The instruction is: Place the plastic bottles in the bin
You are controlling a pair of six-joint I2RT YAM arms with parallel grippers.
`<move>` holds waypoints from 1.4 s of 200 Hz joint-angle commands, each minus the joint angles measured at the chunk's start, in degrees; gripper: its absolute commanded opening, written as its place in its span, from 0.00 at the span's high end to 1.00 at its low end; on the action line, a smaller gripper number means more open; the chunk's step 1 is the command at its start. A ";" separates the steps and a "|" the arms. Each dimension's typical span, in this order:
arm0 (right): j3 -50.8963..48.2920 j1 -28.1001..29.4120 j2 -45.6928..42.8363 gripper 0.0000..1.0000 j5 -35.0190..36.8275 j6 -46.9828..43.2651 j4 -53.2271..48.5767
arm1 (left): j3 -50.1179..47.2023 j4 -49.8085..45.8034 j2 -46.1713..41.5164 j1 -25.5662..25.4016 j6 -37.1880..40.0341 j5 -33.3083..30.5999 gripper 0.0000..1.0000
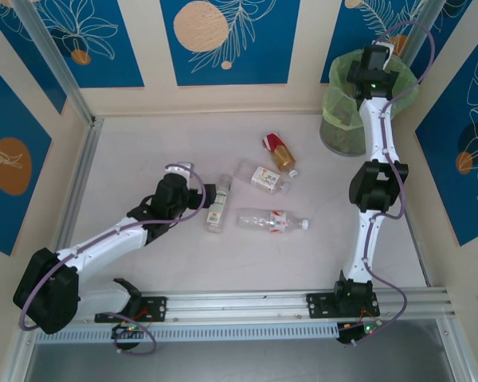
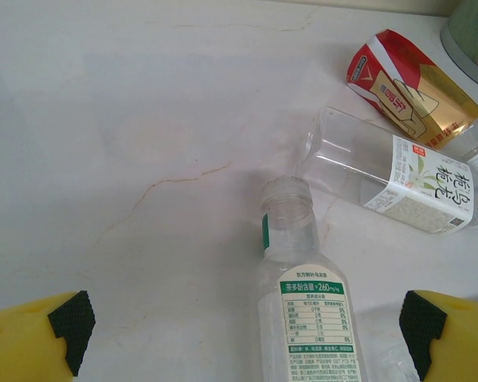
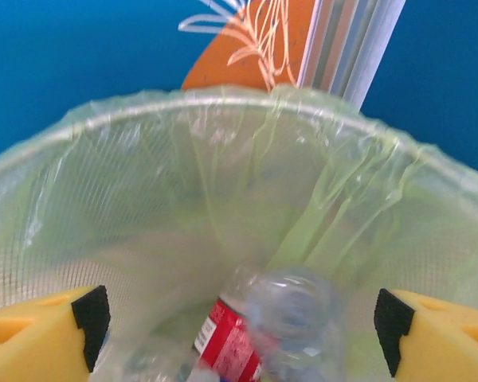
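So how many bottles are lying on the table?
4. The leftmost bottle, the long clear bottle beside it, the white-labelled bottle behind, and the red-and-gold bottle nearest the bin. Others may be hidden inside the bin.

Tabletop (image 2: pixel 143 119): pale marble-look slab, smooth, semi-matt, thin brown veins.
Clear plastic bottle w/ green-white label (image 2: pixel 307 318): glossy, ribbed neck, label looks like printed film.
Clear plastic bottle w/ white label (image 2: pixel 398 171): same glossy see-thru plastic.
Red-gold labelled bottle (image 2: pixel 410 87): shiny wrap, gold part looks metallic.
Light green plastic bag (image 3: pixel 223 183): thin, translucent, crinkled, slight sheen.
Round grey-green bin (image 1: pixel 341 137): wire mesh; fine mesh texture shows thru the bag in right wrist view.
Clear bottle w/ red label (image 3: pixel 279 326): glossy, blurred.
Left gripper fingers (image 2: pixel 16 342): yellow plastic, smooth, matt. Pads (image 2: pixel 70 320): black, finely textured, rubbery.
Near-edge rail (image 1: pixel 247 302): ribbed bare alu.
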 commanded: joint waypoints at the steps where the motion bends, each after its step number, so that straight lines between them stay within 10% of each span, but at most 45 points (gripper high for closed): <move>1: 2.48 0.09 -1.06 0.09 -1.75 2.31 -3.29 | -0.12 1.68 0.84 -0.33 -0.76 1.11 0.00; 72: -1.80 1.73 -7.74 0.01 -4.65 5.01 -1.77 | 2.88 -0.97 4.28 -0.28 -1.69 2.39 0.00; 139: -15.63 4.69 -20.11 0.00 -6.74 7.62 5.09 | 13.15 -22.17 11.59 -1.30 -5.94 4.40 0.00; 280: -63.08 7.47 -60.52 0.00 -33.77 11.11 9.87 | 27.72 -42.60 29.05 -11.58 -9.43 -1.22 0.11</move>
